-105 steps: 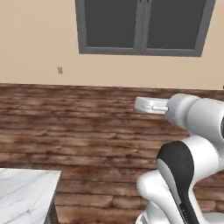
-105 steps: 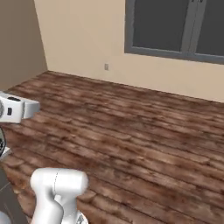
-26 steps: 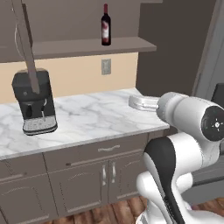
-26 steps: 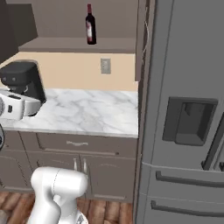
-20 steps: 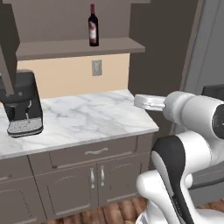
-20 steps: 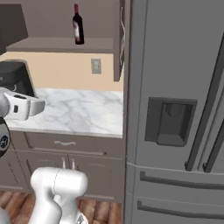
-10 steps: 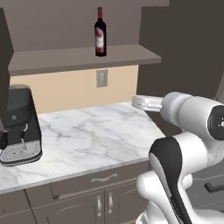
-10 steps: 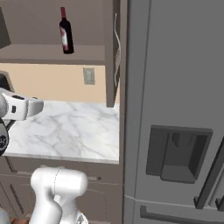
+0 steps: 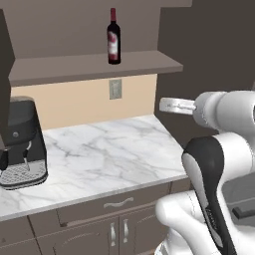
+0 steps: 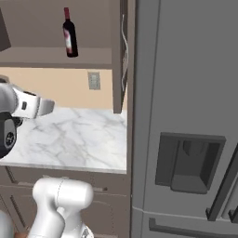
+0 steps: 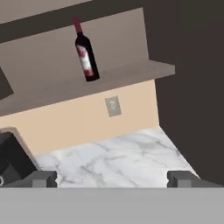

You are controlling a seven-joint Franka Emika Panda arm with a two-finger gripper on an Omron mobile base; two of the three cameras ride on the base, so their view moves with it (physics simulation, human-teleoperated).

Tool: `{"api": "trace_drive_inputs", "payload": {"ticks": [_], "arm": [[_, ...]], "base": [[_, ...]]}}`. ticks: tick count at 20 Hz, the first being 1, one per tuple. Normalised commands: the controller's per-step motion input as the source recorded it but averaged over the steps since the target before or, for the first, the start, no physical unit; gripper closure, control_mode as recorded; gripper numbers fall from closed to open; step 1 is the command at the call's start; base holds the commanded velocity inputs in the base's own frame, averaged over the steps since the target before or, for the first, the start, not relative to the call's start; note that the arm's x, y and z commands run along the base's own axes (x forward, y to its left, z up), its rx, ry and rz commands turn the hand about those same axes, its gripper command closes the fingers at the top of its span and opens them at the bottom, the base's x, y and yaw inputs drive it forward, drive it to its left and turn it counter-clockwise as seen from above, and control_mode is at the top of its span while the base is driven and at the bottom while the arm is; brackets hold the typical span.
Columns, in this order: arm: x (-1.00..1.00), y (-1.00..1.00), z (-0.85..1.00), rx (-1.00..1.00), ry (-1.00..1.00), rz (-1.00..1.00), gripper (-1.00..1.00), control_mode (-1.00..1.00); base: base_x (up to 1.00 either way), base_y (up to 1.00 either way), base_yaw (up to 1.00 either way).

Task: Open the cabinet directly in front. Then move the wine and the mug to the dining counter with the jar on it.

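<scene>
The cabinet (image 9: pixel 89 67) stands open, its inner shelf bare apart from the wine (image 9: pixel 114 36), a slim dark bottle with a red neck and a red-and-white label, standing upright near the shelf's middle. The wine (image 11: pixel 86 51) and the same bottle (image 10: pixel 69 33) show in the other views too. One open door (image 10: pixel 122 51) with a curved silver handle sticks out edge-on beside the fridge. My gripper (image 11: pixel 113 179) is open, its fingertips (image 11: pixel 43 178) far apart, well below and short of the bottle, holding nothing. The mug, the jar and the dining counter are out of view.
Below the shelf lies a marble worktop (image 9: pixel 99 159) with a black coffee machine (image 9: pixel 20 142) at its left. A wall outlet (image 9: pixel 115 88) sits under the shelf. Low drawers (image 9: pixel 117 204) front the worktop. A tall grey fridge (image 10: pixel 186 116) stands on the right.
The base view has not shifted: the base has stayed in place, so the shelf and wine appear the same size. The gripper stays open and nothing on the worktop or shelf has moved.
</scene>
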Motion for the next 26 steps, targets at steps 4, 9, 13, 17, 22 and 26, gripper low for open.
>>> {"api": "trace_drive_inputs", "payload": {"ticks": [4, 9, 13, 17, 22, 26], "arm": [[0.0, -0.14, 0.41, -0.05, 0.11, 0.22, -1.0, -1.0], [-0.09, -0.07, 0.08, 0.01, -0.03, 0.19, -1.0, -1.0], [-0.02, 0.0, 0.23, 0.05, -0.2, 0.0, -1.0, -1.0], [0.09, 0.29, 0.53, 0.0, -0.12, 0.0, -1.0, -1.0], [0.13, 0.3, 0.59, 0.0, -0.02, 0.0, -1.0, -1.0], [0.25, 0.23, 0.54, 0.0, 0.01, 0.0, -1.0, -1.0]], "base": [[0.0, 0.0, 0.0], [0.0, 0.0, 0.0], [0.0, 0.0, 0.0], [0.0, 0.0, 0.0], [0.0, 0.0, 0.0], [0.0, 0.0, 0.0]]}}
